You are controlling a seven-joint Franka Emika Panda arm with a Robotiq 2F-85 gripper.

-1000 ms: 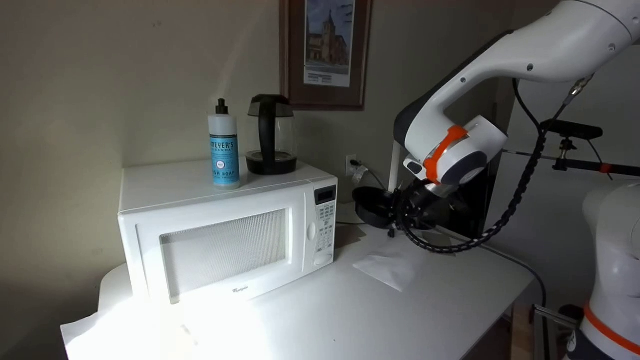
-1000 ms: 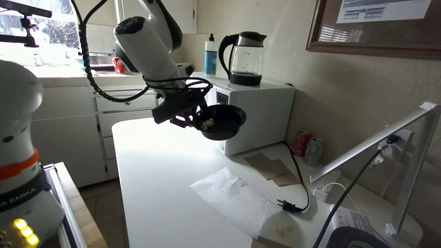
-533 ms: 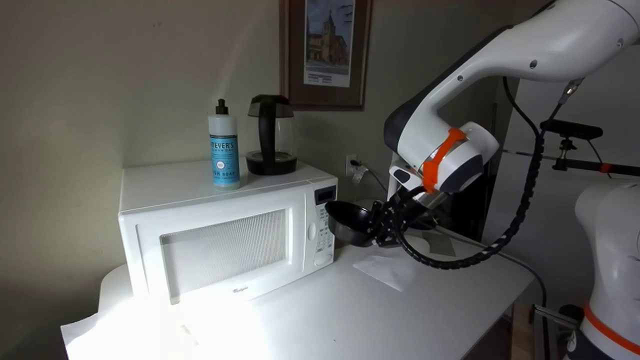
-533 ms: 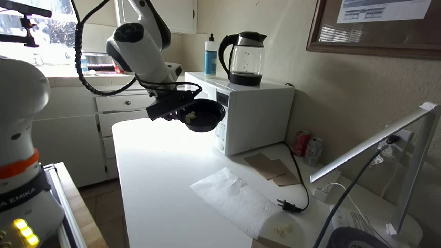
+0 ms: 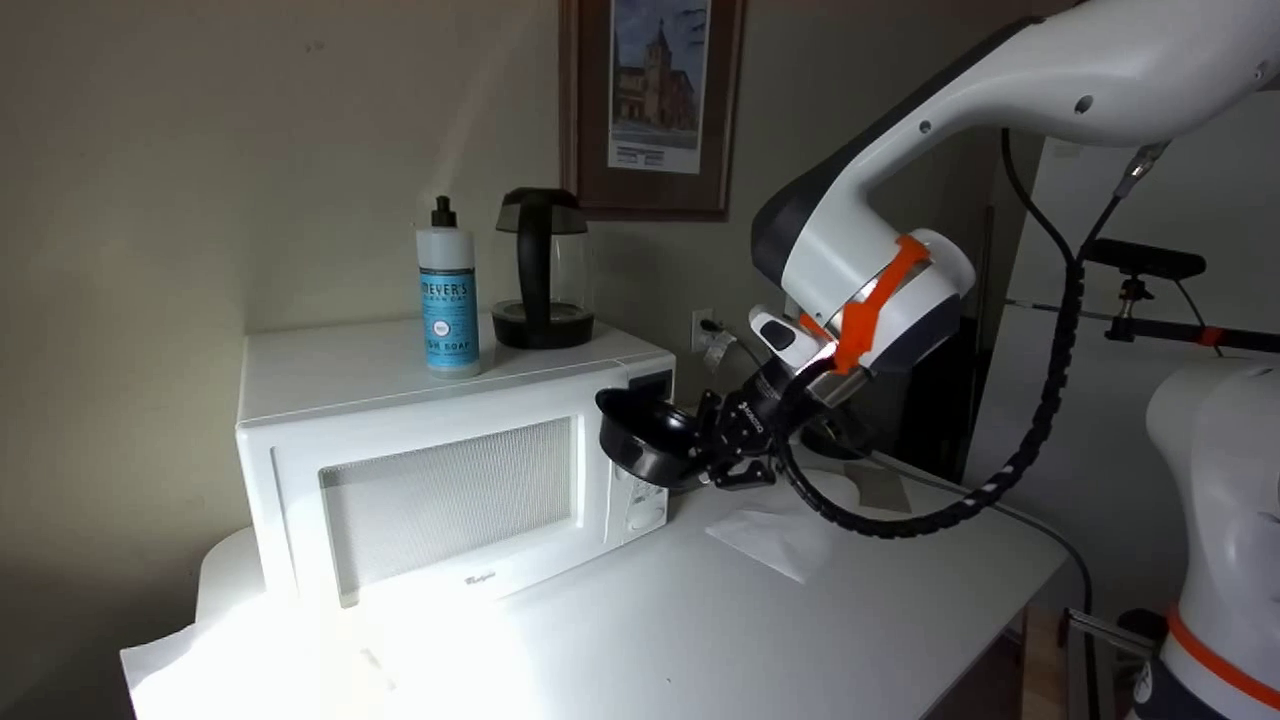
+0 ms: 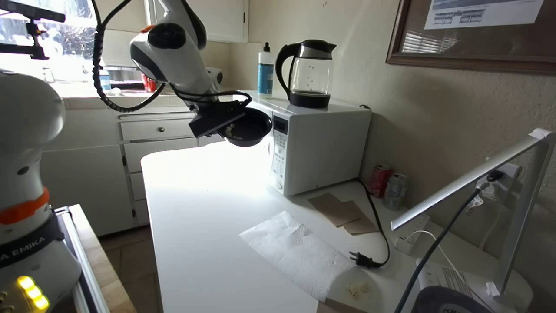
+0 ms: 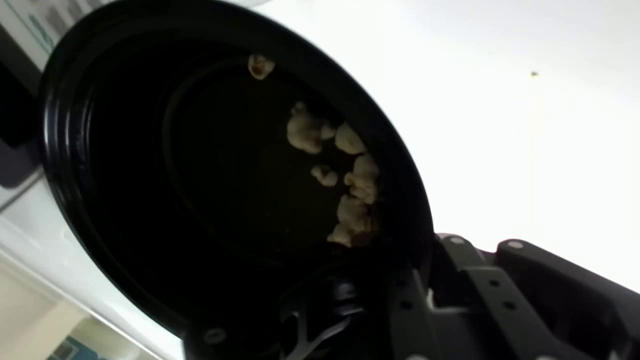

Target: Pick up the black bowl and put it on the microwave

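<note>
In an exterior view: microwave [image 5: 450, 500], white, boxy, smooth-cased, its door fitted with a fine-meshed window. On its top are set a plastic soap bottle [image 5: 449, 300], blue-labelled, and a glass kettle [image 5: 537, 270] with black base and handle. One black bowl [image 5: 640, 445], round, glossy, flared at the rim, is held in the air in front of the microwave's control panel, above the smooth white table [image 5: 700, 620]; it is tilted, lower on the side of the gripper [image 5: 706, 460], whose jaws are pinched on its wall.

In an exterior view: the bowl is seen near the microwave's front, pale pieces in it. On the table are laid a paper towel [image 6: 295, 248], white and dimpled, and flat brown card pieces [image 6: 332, 208]; near the microwave's side are stood a red can [image 6: 380, 180] and a silver can [image 6: 395, 191].

In the wrist view: the bowl's inside is shown, black, ringed by a ridge, the floor round. Popcorn [image 7: 305, 132] (cream-coloured, knobbly, one piece hollowed with brown) is contained in it, mostly gathered along the wall toward the fingers [image 7: 462, 255]. The bowl's wall is caught between those fingers, partly blurred.
</note>
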